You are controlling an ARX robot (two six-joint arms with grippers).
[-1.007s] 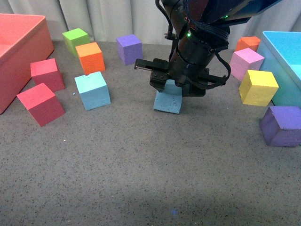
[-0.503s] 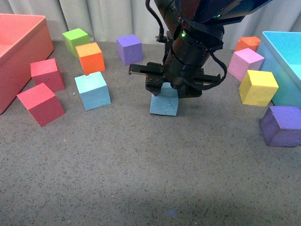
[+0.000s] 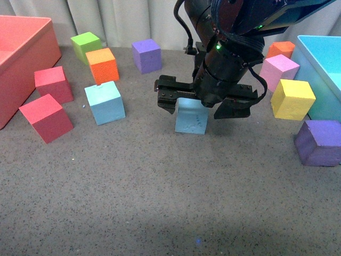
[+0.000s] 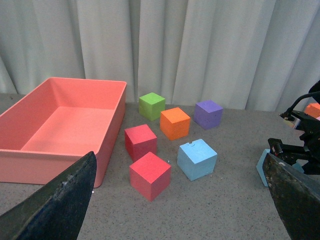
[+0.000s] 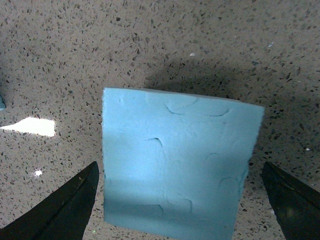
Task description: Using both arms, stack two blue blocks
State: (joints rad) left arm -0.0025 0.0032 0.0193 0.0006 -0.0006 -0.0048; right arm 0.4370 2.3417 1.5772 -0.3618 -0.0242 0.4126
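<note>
Left tool (image 4: 175,205): spread wide, holding nothing. Plain blue block (image 3: 105,102): standing on the bench (image 3: 160,202), well apart from the other. Right tool (image 3: 196,109): spread wide astride the marked blue block (image 3: 191,118) at mid-bench, fingers (image 3: 166,98) clear of its sides.

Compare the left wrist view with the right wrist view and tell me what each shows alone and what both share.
Only the left wrist view: the red bin, the curtain, the green cube, the orange cube, the purple cube, the red cubes and the notched blue block.
Only the right wrist view: the pressed marks on the top face of the marked blue block, seen close up.
Both: that marked block, a mere sliver in the left wrist view; the open right gripper on either side of it; the speckled table.
</note>
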